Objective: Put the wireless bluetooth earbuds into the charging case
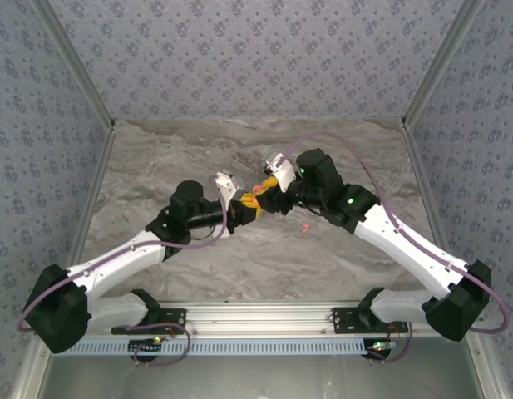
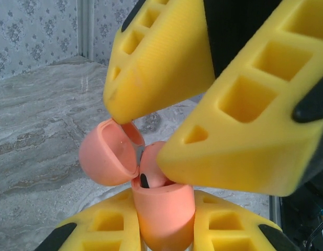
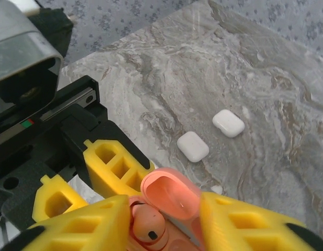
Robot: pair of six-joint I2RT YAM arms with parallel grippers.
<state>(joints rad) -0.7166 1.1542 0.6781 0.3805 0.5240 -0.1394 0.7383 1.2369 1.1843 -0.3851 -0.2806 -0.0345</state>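
Note:
A coral charging case [image 2: 165, 214] stands upright between the yellow fingers of my left gripper [image 2: 162, 205], which is shut on its body. Its lid [image 2: 106, 157] hangs open to the left. One coral earbud [image 2: 152, 168] sits in the case's left slot, its black dot [image 3: 149, 236] showing. My right gripper [image 3: 161, 212] is open over the case, one finger [image 2: 240, 130] resting on that earbud and the other [image 2: 161, 57] touching the lid's top edge. A second coral earbud [image 1: 304, 226] lies on the table to the right of the grippers [image 1: 258, 198].
Two shut white cases [image 3: 192, 146] [image 3: 228, 123] lie on the marble table [image 3: 266, 78] beyond the grippers. A small white piece [image 3: 216, 189] lies near my right finger. Patterned walls [image 1: 256, 50] enclose the table on three sides.

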